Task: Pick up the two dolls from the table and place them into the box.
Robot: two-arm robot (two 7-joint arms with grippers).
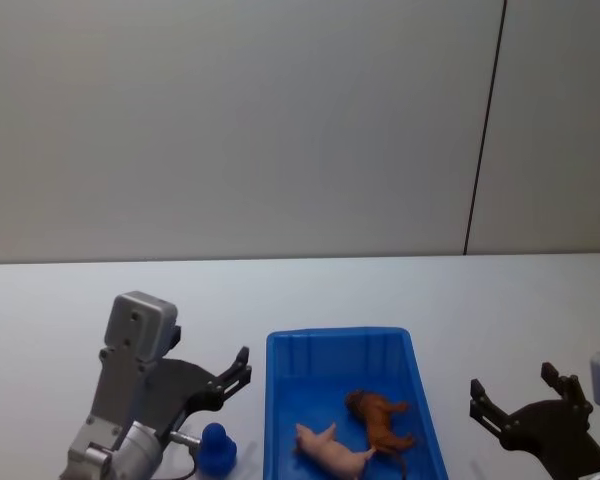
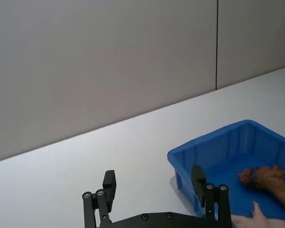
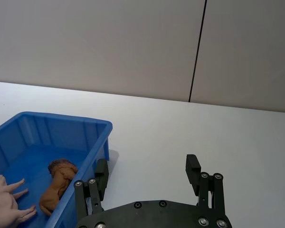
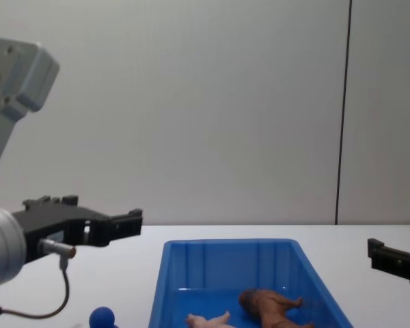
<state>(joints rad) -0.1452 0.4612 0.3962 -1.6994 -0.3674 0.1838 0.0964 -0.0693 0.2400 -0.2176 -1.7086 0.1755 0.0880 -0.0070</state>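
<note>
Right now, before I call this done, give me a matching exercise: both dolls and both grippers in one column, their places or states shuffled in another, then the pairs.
Column one:
1. brown doll
2. pink doll
3. left gripper
4. right gripper

Column two:
A. jaws open, over the table, right of the box
B. lying in the box, toward its right wall
C. jaws open, over the table, left of the box
D. lying in the box, left of the other doll, nearer the robot

Pairs: 1-B, 2-D, 3-C, 4-A
</note>
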